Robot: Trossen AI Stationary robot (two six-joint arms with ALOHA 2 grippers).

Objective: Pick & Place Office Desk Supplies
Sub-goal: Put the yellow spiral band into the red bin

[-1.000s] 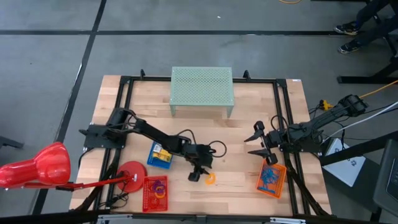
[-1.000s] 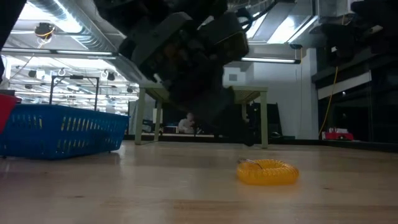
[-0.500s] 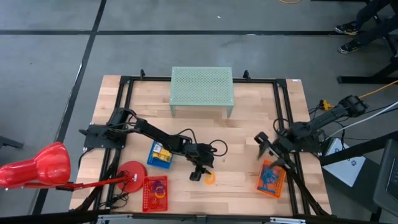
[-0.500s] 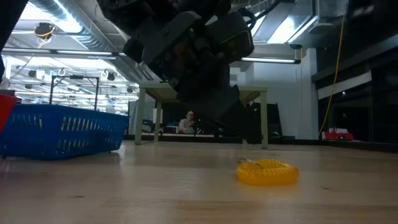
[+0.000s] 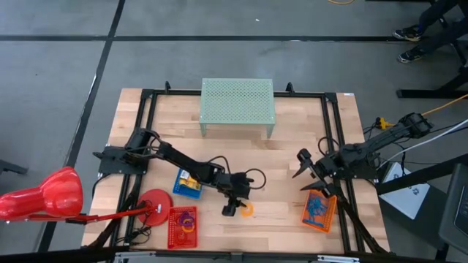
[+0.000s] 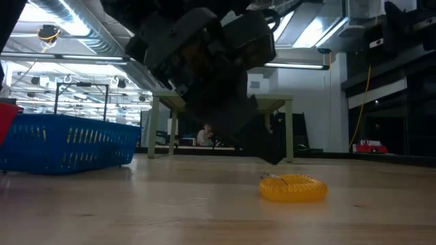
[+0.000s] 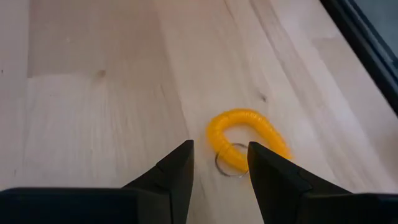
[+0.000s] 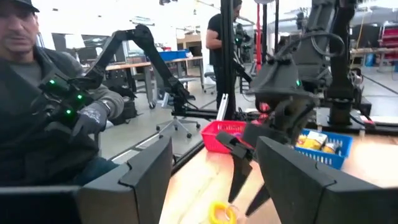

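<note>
A yellow coil loop (image 7: 249,132) with a small metal ring (image 7: 231,160) lies flat on the wooden table. It also shows in the high view (image 5: 247,210) and the low view (image 6: 293,188). My left gripper (image 7: 220,153) hangs open just above it, slanting down, one finger on each side of the ring end, touching nothing. It stands near the table's front middle (image 5: 234,207). My right gripper (image 5: 306,168) waits open and roughly level at the right, above the orange tray (image 5: 319,210).
A blue tray (image 5: 189,183) with yellow-black clips and a red tray (image 5: 183,226) with small loops sit left of the coil. The orange tray holds blue loops. A green mesh stand (image 5: 238,102) is at the back and a red lamp (image 5: 44,196) at front left. A person (image 8: 43,118) stands beyond the table.
My right gripper has turned a little at the wrist beside the orange tray and stays open. The yellow coil has not moved.
</note>
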